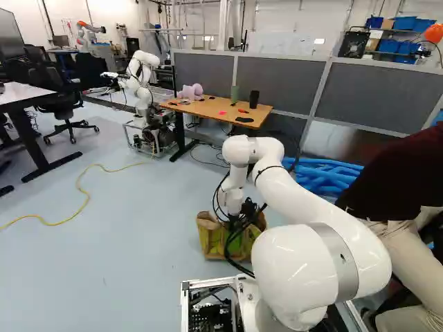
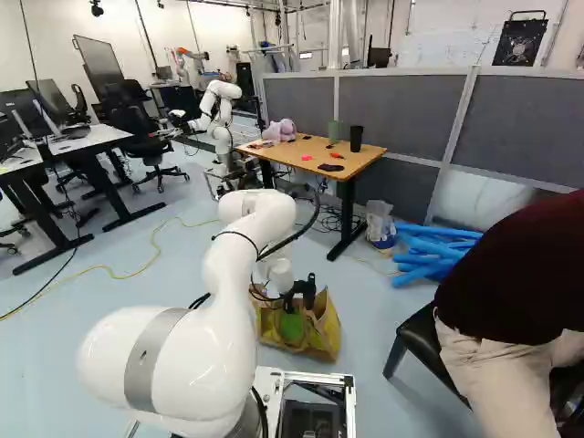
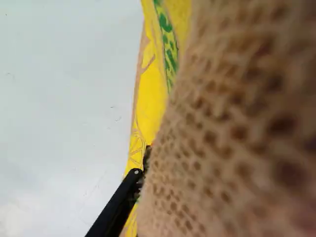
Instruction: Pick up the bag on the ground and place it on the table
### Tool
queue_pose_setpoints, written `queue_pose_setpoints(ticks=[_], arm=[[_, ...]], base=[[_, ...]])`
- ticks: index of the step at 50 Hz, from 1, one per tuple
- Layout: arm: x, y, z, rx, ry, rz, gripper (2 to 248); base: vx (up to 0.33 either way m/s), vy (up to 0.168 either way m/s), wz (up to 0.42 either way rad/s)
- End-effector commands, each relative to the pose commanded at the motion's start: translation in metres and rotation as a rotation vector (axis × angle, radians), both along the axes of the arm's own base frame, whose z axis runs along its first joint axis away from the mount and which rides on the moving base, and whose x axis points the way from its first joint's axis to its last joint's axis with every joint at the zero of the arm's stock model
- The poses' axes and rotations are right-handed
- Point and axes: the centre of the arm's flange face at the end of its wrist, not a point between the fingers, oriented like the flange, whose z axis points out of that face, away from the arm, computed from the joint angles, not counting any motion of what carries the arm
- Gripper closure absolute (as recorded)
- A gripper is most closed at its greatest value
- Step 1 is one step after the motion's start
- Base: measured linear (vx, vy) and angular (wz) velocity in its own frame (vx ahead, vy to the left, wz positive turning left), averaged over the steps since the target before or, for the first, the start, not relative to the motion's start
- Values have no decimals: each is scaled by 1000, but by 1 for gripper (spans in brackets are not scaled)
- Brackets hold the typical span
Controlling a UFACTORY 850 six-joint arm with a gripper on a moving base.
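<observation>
bag on floor, pincer (partly hidden) perhaps touching its rim.

Room to pass is b/w bag & desk; at r. of both base views, person & blue tubes obstruct.

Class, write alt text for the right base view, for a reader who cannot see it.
A white robot arm bends down over a yellow and brown bag on the floor, its black gripper at the bag's top. Beyond stands a wooden table holding a dark cup, with blue tubes nearby.
</observation>
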Motion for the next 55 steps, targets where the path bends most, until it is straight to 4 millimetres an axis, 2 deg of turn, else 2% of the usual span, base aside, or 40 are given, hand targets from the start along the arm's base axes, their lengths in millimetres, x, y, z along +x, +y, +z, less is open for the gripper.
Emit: queue_pose_setpoints(ticks=[55], arm=[[-1, 0, 83, 0, -10, 2, 228]], base=[[0, 0, 0]])
